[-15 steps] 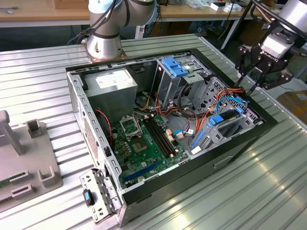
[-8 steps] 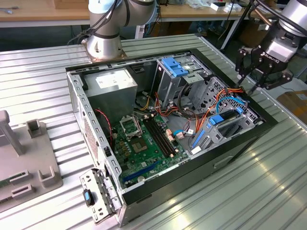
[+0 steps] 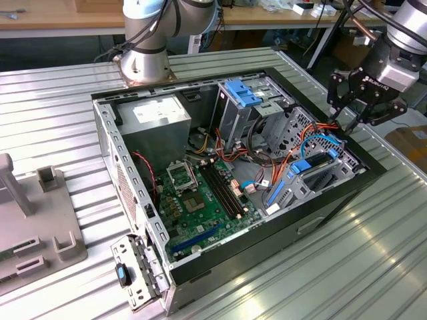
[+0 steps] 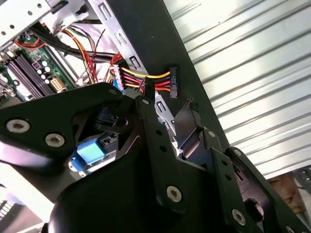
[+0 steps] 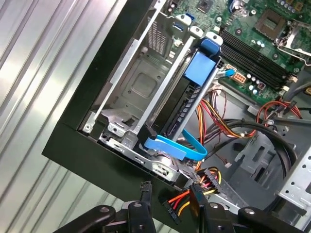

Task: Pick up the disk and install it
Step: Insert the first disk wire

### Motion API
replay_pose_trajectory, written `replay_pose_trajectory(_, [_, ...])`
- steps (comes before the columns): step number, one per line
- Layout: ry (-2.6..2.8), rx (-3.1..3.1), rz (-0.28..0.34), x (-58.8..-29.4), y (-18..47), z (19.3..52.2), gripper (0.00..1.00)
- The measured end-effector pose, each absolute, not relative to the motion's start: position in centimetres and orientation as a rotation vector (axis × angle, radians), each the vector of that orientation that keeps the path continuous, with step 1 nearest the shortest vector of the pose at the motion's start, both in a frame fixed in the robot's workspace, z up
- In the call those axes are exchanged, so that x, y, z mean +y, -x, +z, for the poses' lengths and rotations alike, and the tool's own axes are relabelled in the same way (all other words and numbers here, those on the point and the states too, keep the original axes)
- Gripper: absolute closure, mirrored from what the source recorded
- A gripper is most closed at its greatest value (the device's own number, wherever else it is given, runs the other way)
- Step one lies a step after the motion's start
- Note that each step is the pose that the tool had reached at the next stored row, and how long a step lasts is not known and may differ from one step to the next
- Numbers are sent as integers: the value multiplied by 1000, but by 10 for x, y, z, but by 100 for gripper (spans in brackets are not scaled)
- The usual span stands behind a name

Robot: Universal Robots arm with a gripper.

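Observation:
The disk [image 3: 301, 167] stands on edge in the metal drive bay at the corner of the open computer case [image 3: 220, 250] on the exterior view's right. In the first wrist view the disk [image 5: 187, 97] shows as a dark slab with a bright blue carrier between silver rails. My gripper [image 3: 353, 120] hovers just above and outside that corner of the case. It is open with nothing between its fingers [image 5: 146, 194]. A power connector [image 4: 172, 80] on yellow, red and black wires hangs just beyond the fingertips, near a loose flat blue cable [image 5: 177, 145].
Inside the case lie a green motherboard [image 3: 200, 193], a grey power supply [image 3: 157, 117] and a cage with a fixed blue bracket [image 3: 241, 92]. Orange and red cables [image 3: 267, 157] crowd the bay. The arm's base [image 3: 143, 63] stands behind the case. A grey fixture [image 3: 33, 220] sits at the left on the ribbed metal table [image 3: 360, 267].

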State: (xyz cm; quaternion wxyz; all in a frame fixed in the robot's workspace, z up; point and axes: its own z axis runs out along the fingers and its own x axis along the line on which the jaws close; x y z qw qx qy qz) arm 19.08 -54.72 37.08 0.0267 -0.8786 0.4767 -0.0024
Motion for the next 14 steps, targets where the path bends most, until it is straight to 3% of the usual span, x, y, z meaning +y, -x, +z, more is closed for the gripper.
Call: replay_pose_trajectory(14, [2825,1317,-23,-550,-196,365,56])
